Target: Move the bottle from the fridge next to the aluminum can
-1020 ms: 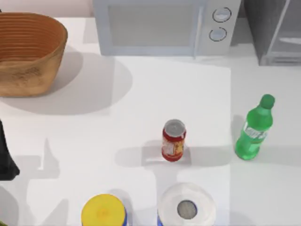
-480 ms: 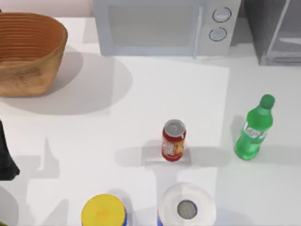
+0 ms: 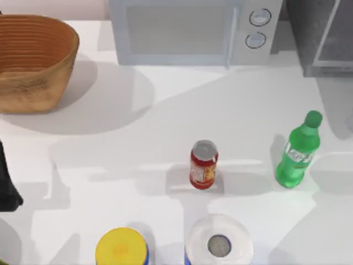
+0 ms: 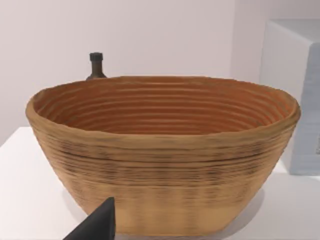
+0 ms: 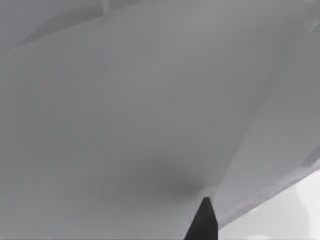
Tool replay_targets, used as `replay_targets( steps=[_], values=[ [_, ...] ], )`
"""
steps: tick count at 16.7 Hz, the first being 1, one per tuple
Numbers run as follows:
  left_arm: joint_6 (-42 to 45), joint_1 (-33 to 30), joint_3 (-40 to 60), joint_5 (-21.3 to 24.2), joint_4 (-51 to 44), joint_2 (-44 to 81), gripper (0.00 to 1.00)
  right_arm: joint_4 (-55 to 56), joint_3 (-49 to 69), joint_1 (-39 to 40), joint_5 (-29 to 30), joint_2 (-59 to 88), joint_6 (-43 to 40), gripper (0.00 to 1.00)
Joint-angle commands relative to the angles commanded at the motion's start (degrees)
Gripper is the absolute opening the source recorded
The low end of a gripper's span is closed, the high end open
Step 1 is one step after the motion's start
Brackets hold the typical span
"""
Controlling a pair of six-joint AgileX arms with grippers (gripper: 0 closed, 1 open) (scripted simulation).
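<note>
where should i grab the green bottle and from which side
Grip the bottle around its wide body near the pale label band, where the sides run straight, not the narrow capped neck. It stands upright on the table. Come in level from the top view's right, since the aluminum can stands to its left.

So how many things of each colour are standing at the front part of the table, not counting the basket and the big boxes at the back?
Green: 1, the bottle
Red: 1, the aluminum can
Yellow-lidded: 1, the container
White: 1, the roll
Total: 4
</note>
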Motion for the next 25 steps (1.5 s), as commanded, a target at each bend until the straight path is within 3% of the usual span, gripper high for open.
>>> replay_targets(
  steps=[4,7,15,25],
  values=[
    [0.0,0.0,0.0,0.0,0.0,0.0,1.0,5.9,-5.2,15.6,12.3,-3.9,10.3,1.0],
    [0.0,0.0,0.0,0.0,0.0,0.0,1.0,8.7,-7.8,21.6,18.0,-6.0,15.2,1.0],
    [0.0,0.0,0.0,0.0,0.0,0.0,1.0,8.6,-6.2,21.6,19.3,-4.1,15.9,1.0],
    [0.0,0.0,0.0,0.0,0.0,0.0,1.0,4.0,16.7,21.7,19.6,14.0,16.0,1.0]
  ],
)
